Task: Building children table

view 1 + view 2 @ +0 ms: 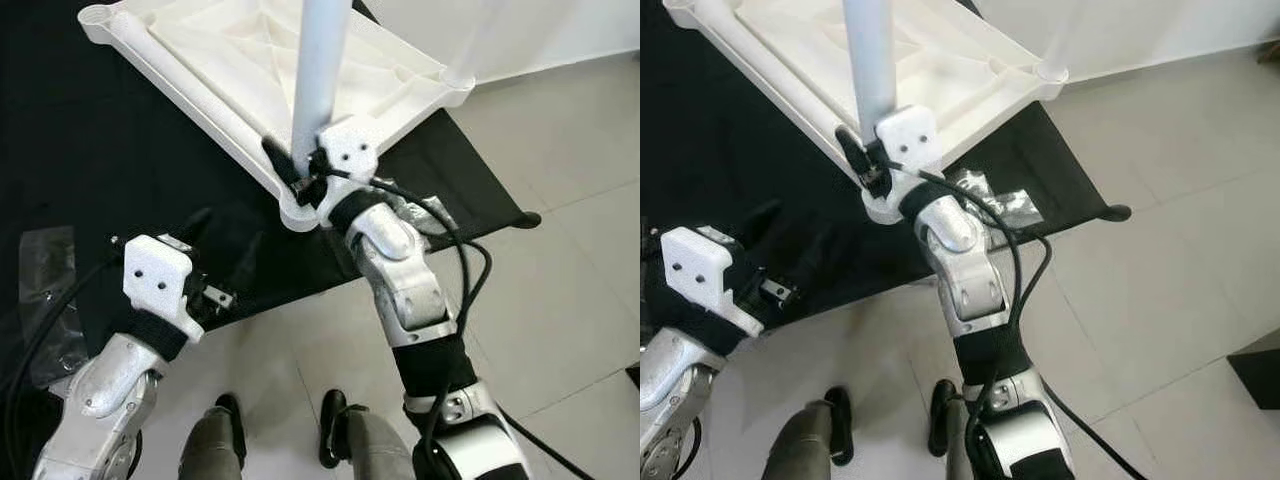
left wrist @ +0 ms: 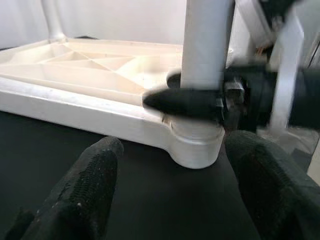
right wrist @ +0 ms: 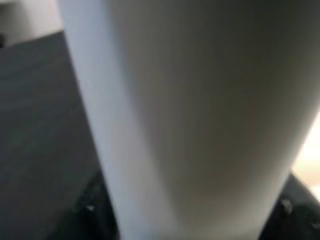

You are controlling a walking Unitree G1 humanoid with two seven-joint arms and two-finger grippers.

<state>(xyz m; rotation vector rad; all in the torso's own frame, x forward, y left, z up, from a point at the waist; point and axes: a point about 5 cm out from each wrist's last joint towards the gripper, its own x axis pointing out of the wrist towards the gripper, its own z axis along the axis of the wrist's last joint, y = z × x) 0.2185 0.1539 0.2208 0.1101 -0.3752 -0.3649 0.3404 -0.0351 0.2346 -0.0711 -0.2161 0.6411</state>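
Note:
A white plastic table top (image 1: 230, 70) lies upside down on a black mat (image 1: 90, 150). A white tubular leg (image 1: 318, 70) stands upright in the near corner socket (image 1: 300, 215). My right gripper (image 1: 295, 170) is shut on the leg just above the socket; in the right wrist view the leg (image 3: 200, 115) sits close between the fingers. My left gripper (image 1: 195, 235) is down at the mat to the left of that corner, open, its fingers (image 2: 90, 185) spread and pointing at the socket (image 2: 197, 145) with nothing held.
Another leg (image 2: 52, 20) stands at the far corner of the table top. A clear bag of small parts (image 1: 990, 195) lies on the mat beside my right arm. Light tiled floor (image 1: 560, 260) extends to the right. My feet (image 1: 280, 425) stand at the mat's edge.

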